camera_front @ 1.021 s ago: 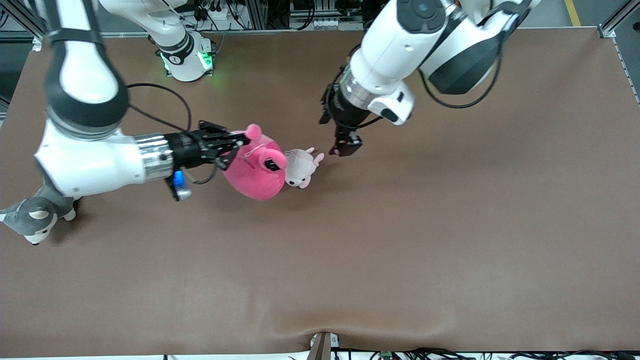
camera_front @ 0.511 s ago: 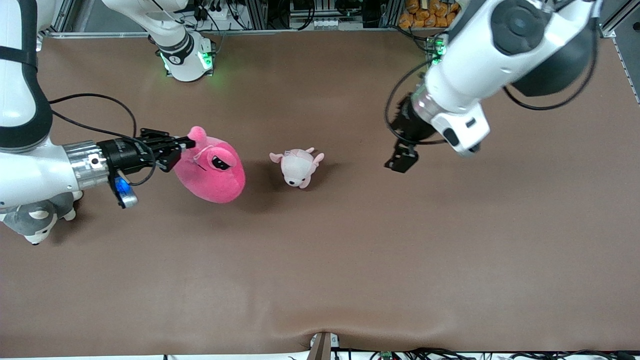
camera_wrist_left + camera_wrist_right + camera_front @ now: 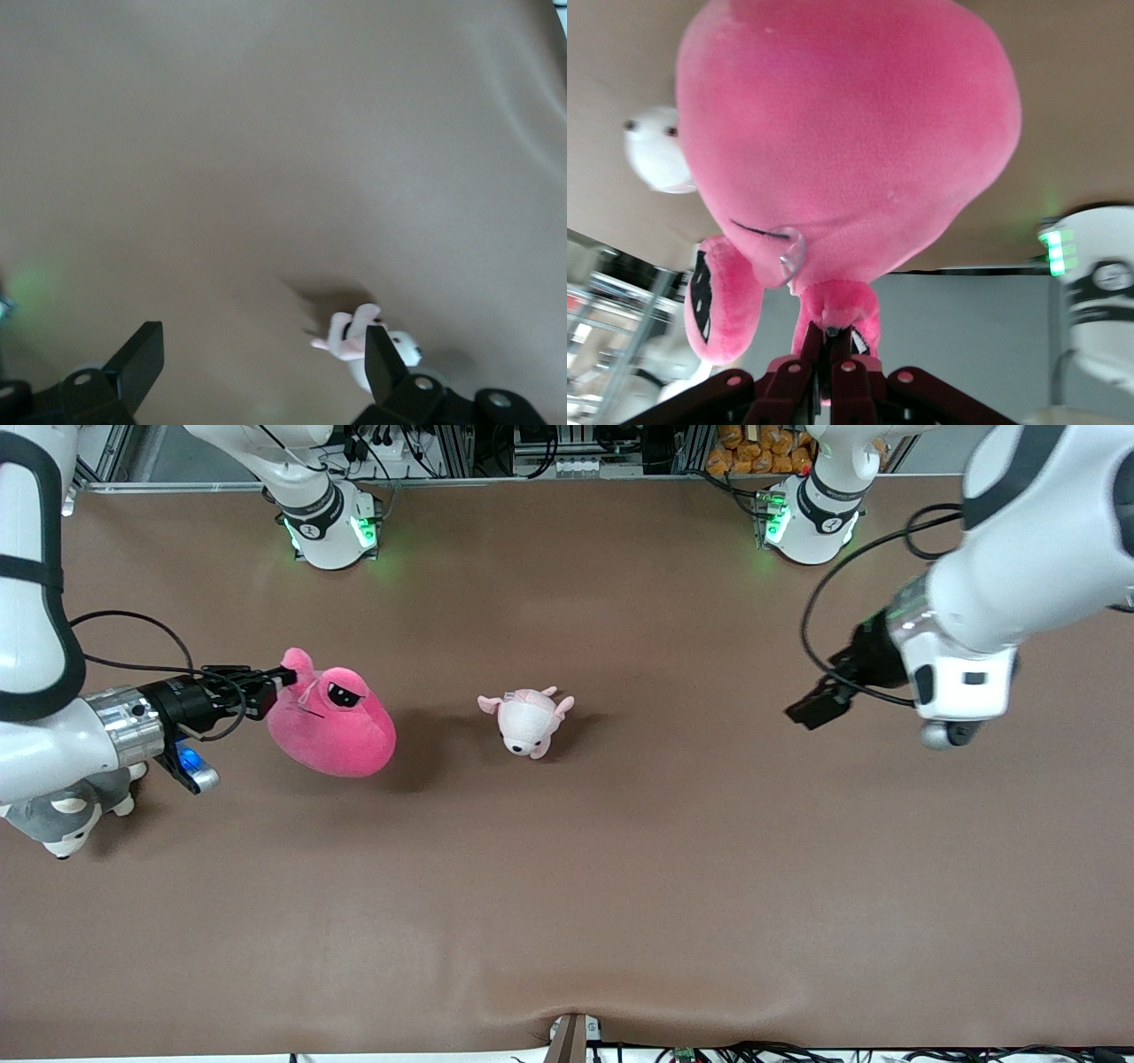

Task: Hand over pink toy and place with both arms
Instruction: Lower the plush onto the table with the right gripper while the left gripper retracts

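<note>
Right hand (image 3: 266, 688) pinches pink toy (image 3: 332, 722) ear, body hanging.

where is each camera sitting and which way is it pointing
Front view: high across the table, facing the robots; shows both arms, the right gripper shut on the pink toy, the left gripper over bare table.
Left wrist view: on the left wrist, looking down at the table past its open gripper.
Right wrist view: on the right wrist, looking along its gripper at the pink toy.
The front and left wrist views share the small white plush.
</note>
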Robot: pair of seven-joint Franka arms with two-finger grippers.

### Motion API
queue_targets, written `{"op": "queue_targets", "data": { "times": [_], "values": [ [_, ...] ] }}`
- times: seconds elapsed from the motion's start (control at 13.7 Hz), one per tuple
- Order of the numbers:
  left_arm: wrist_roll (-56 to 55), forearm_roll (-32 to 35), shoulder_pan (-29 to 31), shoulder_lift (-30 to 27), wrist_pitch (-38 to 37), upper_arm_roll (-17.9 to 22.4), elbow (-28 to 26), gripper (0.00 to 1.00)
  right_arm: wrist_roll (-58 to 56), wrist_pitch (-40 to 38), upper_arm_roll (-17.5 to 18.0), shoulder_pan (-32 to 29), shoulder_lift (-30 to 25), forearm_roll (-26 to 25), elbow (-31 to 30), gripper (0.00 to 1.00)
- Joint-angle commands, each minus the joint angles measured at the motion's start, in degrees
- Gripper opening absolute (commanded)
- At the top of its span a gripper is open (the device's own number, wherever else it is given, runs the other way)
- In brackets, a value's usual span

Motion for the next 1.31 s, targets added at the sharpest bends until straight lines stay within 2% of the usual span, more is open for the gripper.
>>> {"op": "queue_targets", "data": {
  "times": [0.0, 0.22, 0.36, 0.66, 0.95, 1.24],
  "values": [
    [11.0, 1.5, 3.3, -2.2, -2.1, 0.1, -0.2, 1.00, -11.0, -2.6, 1.0, -1.9, 2.3, -7.5, 0.7, 0.00],
    [22.2, 6.2, 4.4, -2.4, -4.7, -0.2, -0.3, 1.00, -19.6, -3.5, 1.0, -4.7, 4.5, -11.8, 0.8, 0.00],
    [22.4, 7.8, 4.2, -2.4, -4.8, -0.5, -1.0, 1.00, -22.1, -3.5, 1.0, -5.0, 5.9, -13.3, 0.9, 0.00],
    [23.0, 8.0, 4.2, -2.4, -5.3, -0.6, -1.4, 1.00, -23.5, -3.4, 0.9, -5.8, 11.6, -14.5, 6.5, 0.00],
    [27.8, 8.5, 4.6, -2.4, -5.1, -0.3, -1.3, 1.00, -25.8, -2.7, 0.9, -5.9, 13.3, -15.6, 6.6, 0.00],
    [30.5, 10.5, 4.6, -2.4, -5.1, -0.4, -1.2, 1.00, -30.6, -2.6, 0.9, -5.1, 16.4, -19.1, 9.6, 0.00]
  ]
}}
